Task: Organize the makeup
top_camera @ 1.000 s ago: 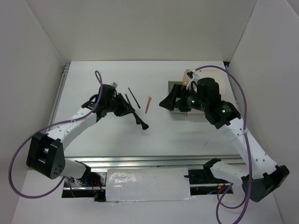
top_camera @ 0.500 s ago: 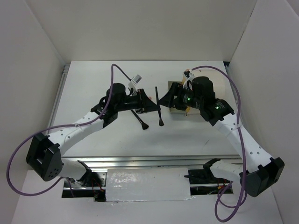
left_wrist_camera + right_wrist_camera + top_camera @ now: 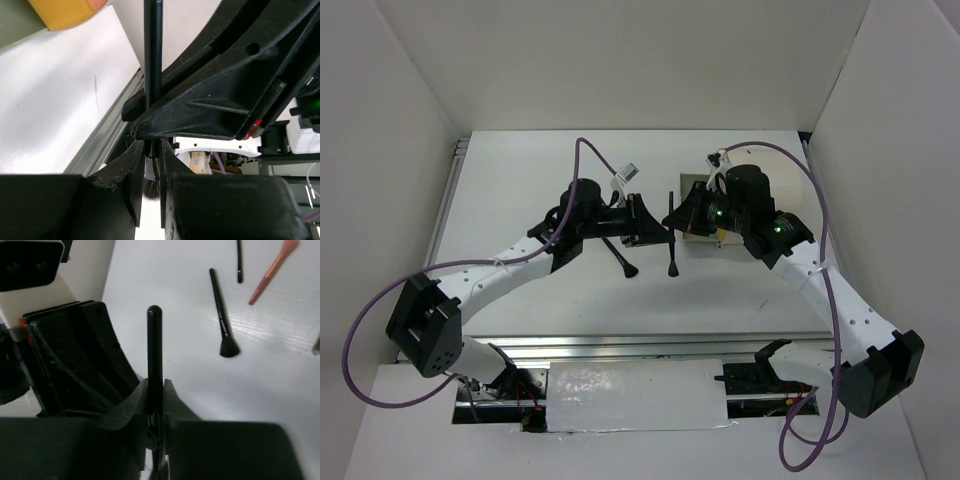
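Left arm reaches across the counter [image 3: 520,190] toward the middle. The left fingers [image 3: 132,167] are nearly shut and pinch the black brush [image 3: 671,245] just above its bristle head. A second black brush [image 3: 622,256] lies loose on the counter just left of the held one, bristles toward the near edge. The right wrist view also shows a thin black stick [image 3: 239,260] and an orange-pink stick [image 3: 270,270] lying beyond it, apart from each other. The held brush is off the counter, between the two arms. Seen from above, its long axis runs far to near with the bristle head at the near end, crosswise to both arms. I cannot tell how steeply it tilts. The right fingers [image 3: 172,400] come in from the right and are narrowed onto the handle. They look to touch it on both sides, farther up the handle from the bristles than the left grip, with the handle tip sticking out past them. Both arms are on the same brush, fingertips almost meeting. It looks like a hand-over, so the next move likely needs the left fingers to let go first, or the brush gets pulled two ways.
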Motion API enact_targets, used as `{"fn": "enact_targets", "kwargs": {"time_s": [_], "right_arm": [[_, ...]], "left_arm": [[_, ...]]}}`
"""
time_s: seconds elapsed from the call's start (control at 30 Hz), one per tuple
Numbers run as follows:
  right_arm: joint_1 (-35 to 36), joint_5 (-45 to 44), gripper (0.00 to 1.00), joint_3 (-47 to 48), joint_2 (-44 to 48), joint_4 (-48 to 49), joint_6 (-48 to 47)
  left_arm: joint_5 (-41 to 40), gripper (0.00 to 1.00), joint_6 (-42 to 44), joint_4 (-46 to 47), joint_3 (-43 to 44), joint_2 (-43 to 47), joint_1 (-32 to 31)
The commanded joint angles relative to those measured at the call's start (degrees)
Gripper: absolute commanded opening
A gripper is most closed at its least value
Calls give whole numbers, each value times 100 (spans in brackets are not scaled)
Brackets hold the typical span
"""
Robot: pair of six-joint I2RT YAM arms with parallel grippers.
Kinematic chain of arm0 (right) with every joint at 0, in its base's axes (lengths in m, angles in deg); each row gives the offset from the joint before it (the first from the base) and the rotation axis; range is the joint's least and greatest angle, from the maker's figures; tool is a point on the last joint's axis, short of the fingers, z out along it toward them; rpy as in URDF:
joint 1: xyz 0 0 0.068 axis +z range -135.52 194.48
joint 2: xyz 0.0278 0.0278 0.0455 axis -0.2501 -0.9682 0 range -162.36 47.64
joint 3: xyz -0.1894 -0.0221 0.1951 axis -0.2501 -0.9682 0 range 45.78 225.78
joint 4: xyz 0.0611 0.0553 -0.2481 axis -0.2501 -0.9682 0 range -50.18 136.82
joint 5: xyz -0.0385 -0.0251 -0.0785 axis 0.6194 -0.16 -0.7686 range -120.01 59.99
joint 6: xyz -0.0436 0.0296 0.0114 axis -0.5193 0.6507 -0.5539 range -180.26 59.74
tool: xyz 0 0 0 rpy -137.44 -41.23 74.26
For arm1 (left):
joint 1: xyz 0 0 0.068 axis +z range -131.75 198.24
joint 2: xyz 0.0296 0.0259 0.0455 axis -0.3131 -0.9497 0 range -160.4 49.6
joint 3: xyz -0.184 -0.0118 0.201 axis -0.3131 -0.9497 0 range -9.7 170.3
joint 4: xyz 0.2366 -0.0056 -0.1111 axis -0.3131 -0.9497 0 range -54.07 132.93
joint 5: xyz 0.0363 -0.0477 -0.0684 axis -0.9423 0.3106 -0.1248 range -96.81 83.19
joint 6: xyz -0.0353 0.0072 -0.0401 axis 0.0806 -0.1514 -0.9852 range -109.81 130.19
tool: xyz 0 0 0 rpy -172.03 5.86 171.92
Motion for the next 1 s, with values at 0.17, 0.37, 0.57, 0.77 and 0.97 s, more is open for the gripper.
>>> {"fn": "enact_targets", "kwargs": {"time_s": [0.17,0.37,0.57,0.77,0.97], "right_arm": [[55,-190,0,93,-84,165,-136],[55,-1067,0,478,-303,-195,-232],[46,-2711,0,1049,-1129,-416,-689],[37,-4309,0,1787,-2271,-723,-769],[29,-5163,0,2350,-3098,-846,-866]], "left_arm": [[139,26,148,126,425,-194,-30],[-677,99,719,-1305,1101,-238,5],[-2198,99,949,-3528,1297,166,469],[-2402,100,913,-4348,647,921,1103],[-2586,99,1299,-4848,461,1852,1182]]}}
